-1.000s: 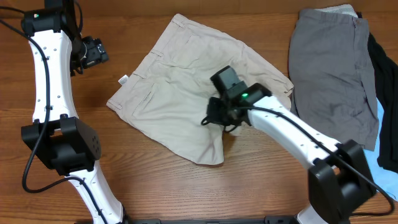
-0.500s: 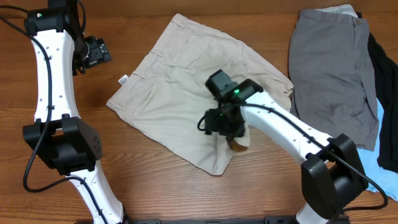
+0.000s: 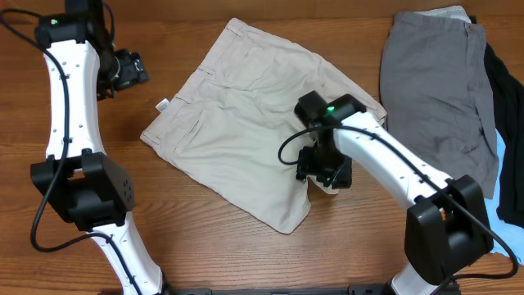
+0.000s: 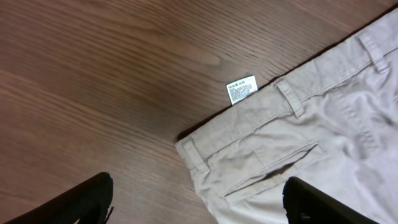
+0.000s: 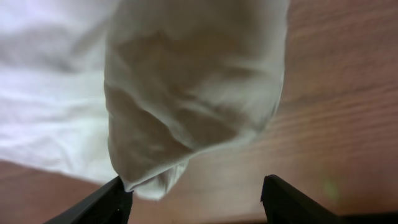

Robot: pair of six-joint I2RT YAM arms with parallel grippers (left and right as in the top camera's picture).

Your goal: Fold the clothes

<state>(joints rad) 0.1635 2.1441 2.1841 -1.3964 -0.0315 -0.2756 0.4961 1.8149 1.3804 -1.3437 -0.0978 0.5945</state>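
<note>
While the right gripper (image 5: 202,200) hung low over the hem of the beige shorts (image 3: 246,123) nearest the table's (image 3: 205,254) near edge, its two fingers were spread wide. A rumpled lobe of leg cloth lay just in front of them, brushing one finger but pinched by neither.

The shorts lay spread at a slant across the middle of the table, with no fold made yet. The step in hand looked like tidying this bunched leg before a first fold. The next move probably called for closing on the hem's edge and drawing it flat, then carrying it over the other leg.

Bare wood along the near edge gave open room for that pull.

Farther back, the left gripper (image 4: 199,202) hovered released toward the far left corner. It was above the waistband corner and its small white label (image 4: 240,89), well placed to pin that end.

Along the right edge lay grey shorts (image 3: 434,90) over a black garment (image 3: 501,78) and a light-blue garment (image 3: 509,201). They sat near the beige shorts' right corner, so a sweep that way risked snagging them.
</note>
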